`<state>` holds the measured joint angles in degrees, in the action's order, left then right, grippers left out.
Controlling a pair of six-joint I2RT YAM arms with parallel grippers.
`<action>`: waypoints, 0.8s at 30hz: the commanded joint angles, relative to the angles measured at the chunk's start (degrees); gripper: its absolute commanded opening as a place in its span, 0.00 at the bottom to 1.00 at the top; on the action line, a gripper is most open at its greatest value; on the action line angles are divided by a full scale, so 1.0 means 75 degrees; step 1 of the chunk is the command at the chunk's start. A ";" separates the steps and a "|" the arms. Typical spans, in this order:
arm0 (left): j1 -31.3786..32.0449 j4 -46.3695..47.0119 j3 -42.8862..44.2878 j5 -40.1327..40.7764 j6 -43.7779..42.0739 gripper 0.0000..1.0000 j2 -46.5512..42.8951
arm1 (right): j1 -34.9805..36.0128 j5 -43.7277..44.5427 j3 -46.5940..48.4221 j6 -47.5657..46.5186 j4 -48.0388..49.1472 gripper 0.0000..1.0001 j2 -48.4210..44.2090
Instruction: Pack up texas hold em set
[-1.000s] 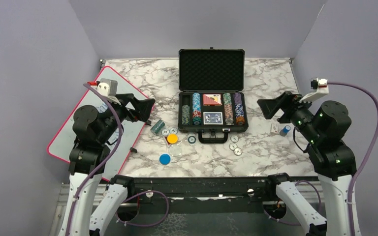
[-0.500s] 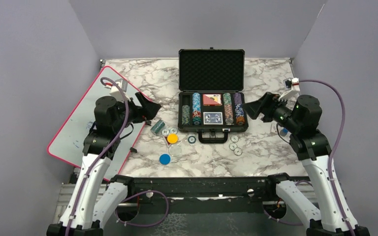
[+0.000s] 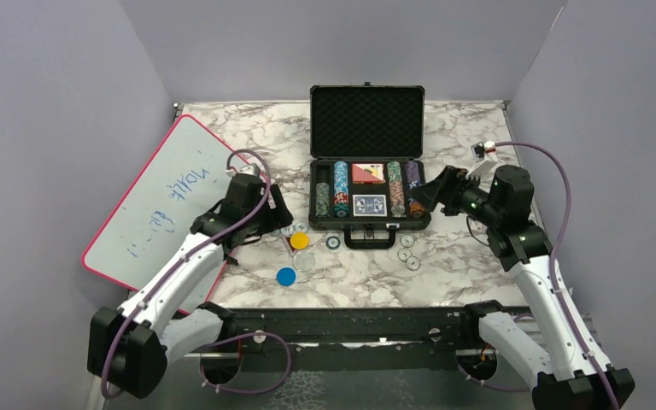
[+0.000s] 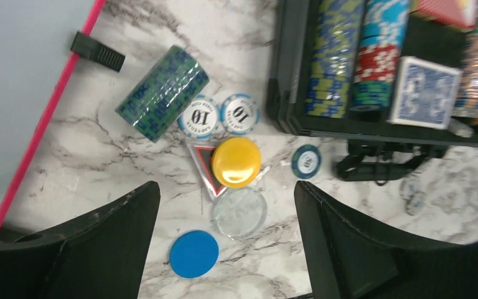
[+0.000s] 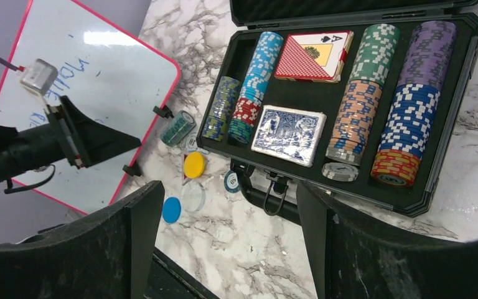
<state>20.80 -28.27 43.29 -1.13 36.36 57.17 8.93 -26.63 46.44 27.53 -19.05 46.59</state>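
Purple chips [image 5: 426,56] beyond left wrist's view

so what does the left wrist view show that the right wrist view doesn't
Only left wrist: the 10 printed on two white chips, readable beside the green chip roll. Only right wrist: the purple chip stack, the case lid's foam and the whiteboard's writing. Both: the yellow button, blue button, blue card deck and that roll.

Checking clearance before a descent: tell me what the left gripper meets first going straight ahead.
Probably the yellow button or the clear disc next to it; both lie on the table in line with the open left gripper. Depth leaves which unclear.
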 commanded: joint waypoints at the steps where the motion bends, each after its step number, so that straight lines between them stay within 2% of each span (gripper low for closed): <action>1: 0.0646 -0.0231 0.0300 0.2244 0.0563 0.82 0.0821 | 0.0037 -0.0176 -0.0215 -0.0023 0.0512 0.80 0.0092; 3: 0.0683 -0.0114 0.0549 0.2537 0.0074 0.80 0.1225 | 0.0051 -0.0107 -0.0268 -0.0059 0.0495 0.80 0.0072; 7: 0.0684 0.0162 0.0954 0.2253 -0.1417 0.72 0.1919 | 0.0052 -0.0018 -0.0343 -0.0138 0.0423 0.80 -0.0011; 13: 0.0684 0.0480 0.1119 0.0897 -0.3020 0.67 0.2710 | 0.0052 -0.0022 -0.0406 -0.0040 0.0429 0.80 -0.0023; 19: 0.0684 0.0451 0.1320 0.0599 -0.3099 0.66 0.3303 | 0.0052 0.0173 -0.0372 -0.0011 0.0301 0.80 -0.0058; 24: 0.0684 0.0241 0.1438 0.1031 -0.3075 0.66 0.3612 | 0.0052 0.0451 -0.0502 -0.0093 0.0210 0.79 -0.0140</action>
<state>25.65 -25.98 51.88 5.85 14.79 83.35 9.04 -25.74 43.90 27.42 -17.65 46.74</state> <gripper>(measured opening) 0.661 0.798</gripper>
